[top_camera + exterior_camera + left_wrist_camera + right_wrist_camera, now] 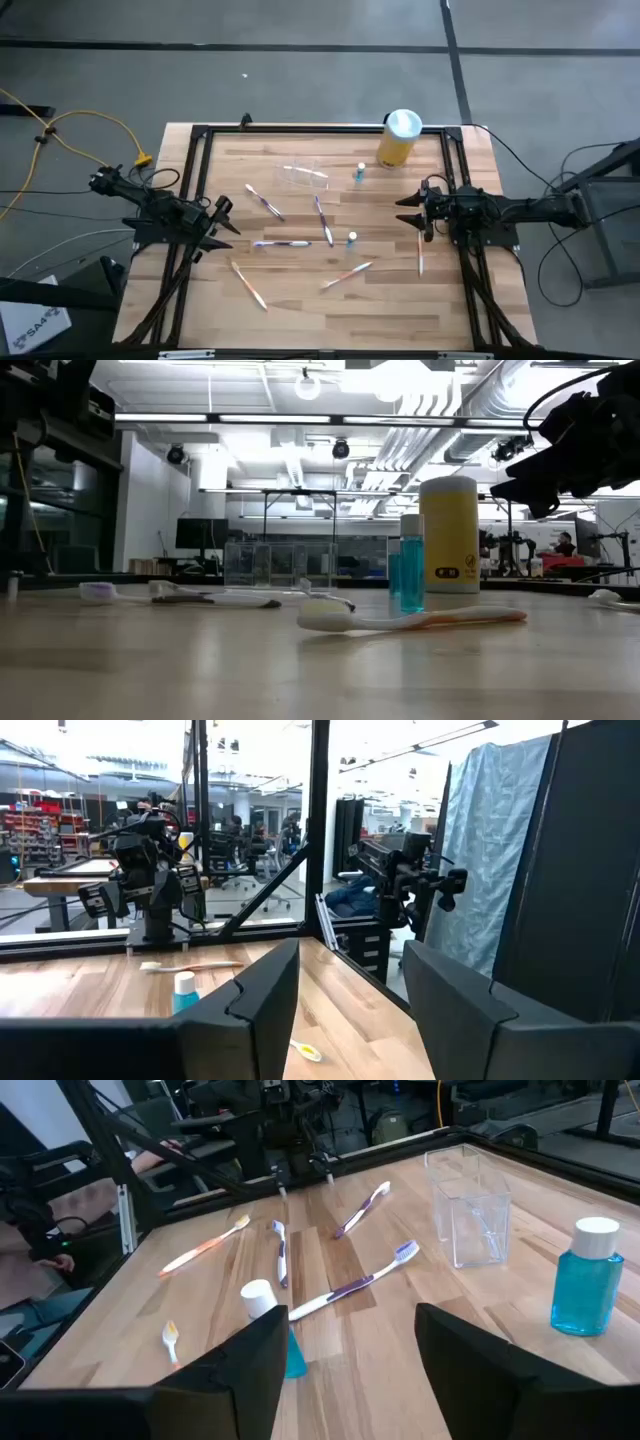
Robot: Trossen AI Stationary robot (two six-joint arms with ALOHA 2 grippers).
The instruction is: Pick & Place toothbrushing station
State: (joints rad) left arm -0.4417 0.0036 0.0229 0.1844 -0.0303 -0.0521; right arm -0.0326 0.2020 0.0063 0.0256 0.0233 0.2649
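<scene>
Both grippers are empty right now, so I'd say this one hasn't really started. The left gripper (pixel 222 222) sits at the left edge of the table (pixel 300 320), fingers part open with nothing between them, and the right gripper (pixel 412 211) mirrors it at the right edge, jaws also part open and just as empty. Neither is touching anything.

The toothbrushing station (pixel 303 176) is that faint clear plastic holder toward the far edge of the table, roughly mid-width, well apart from both grippers. In the right wrist view you can see it properly: the holder (pixel 468 1205) lies on its side, walls squarish, so its long axis looks horizontal. It also looks empty as far as I can tell.

Everything else is scattered loose on the wood: several toothbrushes (pixel 264 203) lying flat in the middle, two small blue bottles (pixel 359 172), and the yellow canister (pixel 398 138) with its white lid near the far right corner.

So my read: pick not done, place not done, the whole job is left. Where the station is meant to go, the views don't show.
</scene>
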